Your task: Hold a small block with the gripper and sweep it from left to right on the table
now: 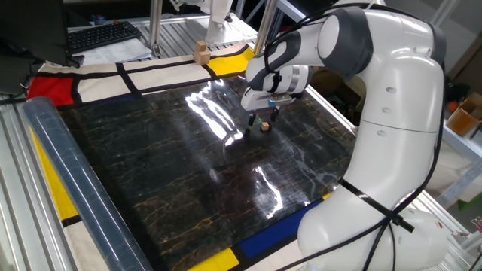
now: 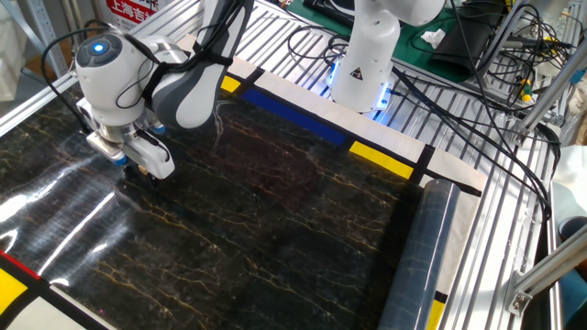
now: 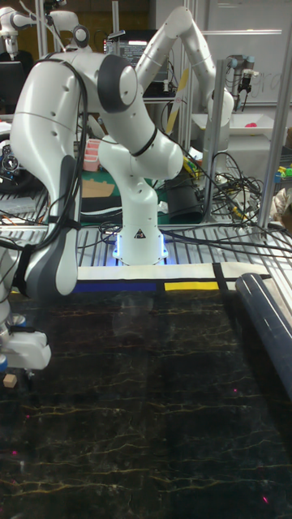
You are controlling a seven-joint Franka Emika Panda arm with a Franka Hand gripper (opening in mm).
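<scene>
The small block (image 1: 265, 126) is a tiny tan cube resting on the glossy black table (image 1: 173, 173), toward its far right side. My gripper (image 1: 264, 117) hangs right over it, open, with one dark finger on each side and gaps between the pads and the cube. The tall fixed view has the small block (image 3: 10, 379) at the left edge, under the gripper (image 3: 13, 371). In the other fixed view the gripper (image 2: 145, 170) stands low over the table (image 2: 257, 220) and partly hides the cube.
A larger tan wooden block (image 1: 200, 51) stands on the white border at the back. A rolled clear tube (image 1: 75, 188) lies along one table edge (image 2: 417, 257). A second robot's base (image 2: 362, 64) stands behind the blue and yellow panels, with cables beside it.
</scene>
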